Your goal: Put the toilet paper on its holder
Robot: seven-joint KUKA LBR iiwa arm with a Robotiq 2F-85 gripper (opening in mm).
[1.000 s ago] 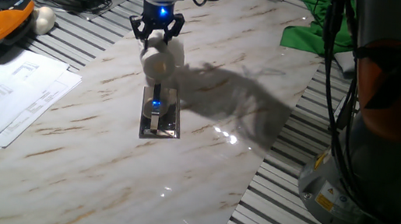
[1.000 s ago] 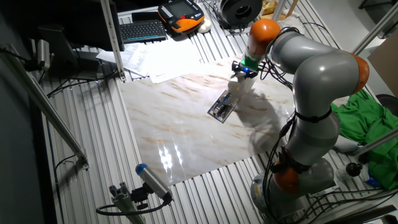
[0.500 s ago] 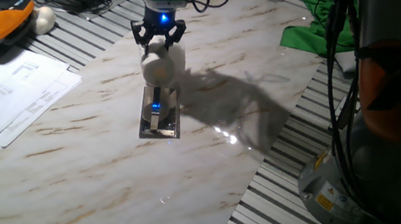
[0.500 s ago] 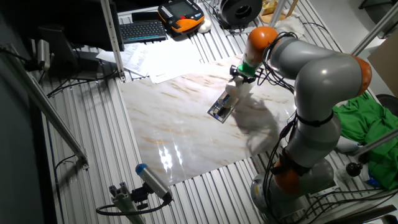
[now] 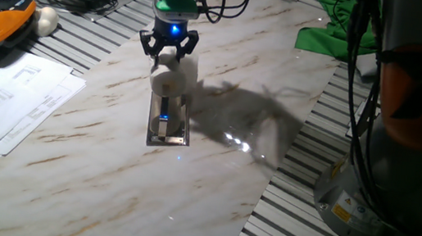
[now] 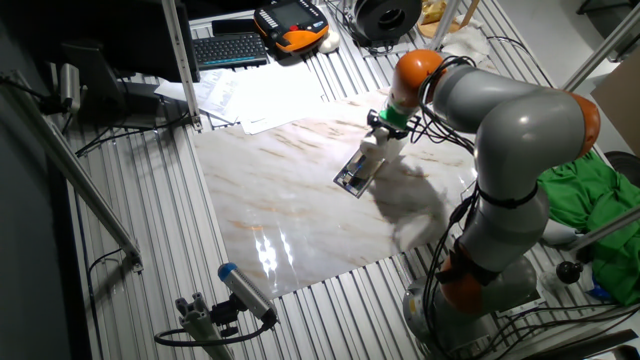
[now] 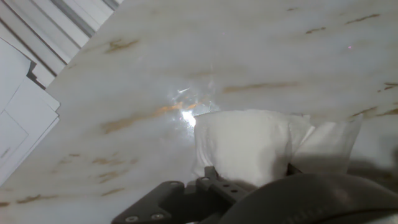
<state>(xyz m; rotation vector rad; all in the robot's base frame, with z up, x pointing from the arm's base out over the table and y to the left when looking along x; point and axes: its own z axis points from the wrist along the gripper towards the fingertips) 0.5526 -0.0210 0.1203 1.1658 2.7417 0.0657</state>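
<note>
- the tool (image 5: 168, 46) is clamped on the toilet paper (image 5: 172, 76), carried above the surface (image 5: 211, 176)
- roll hangs just over the far end of the holder (image 5: 168, 125), peg not yet threaded
- left to do, i'd say: line up the core, lower, release

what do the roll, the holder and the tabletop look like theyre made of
The toilet paper looks like soft matte white tissue, with a creased loose sheet in the hand view. The holder seems to be dark-edged metal; its middle reflects light. The tabletop looks like glossy marble-patterned board or laminate, with tan veins and glare spots.
</note>
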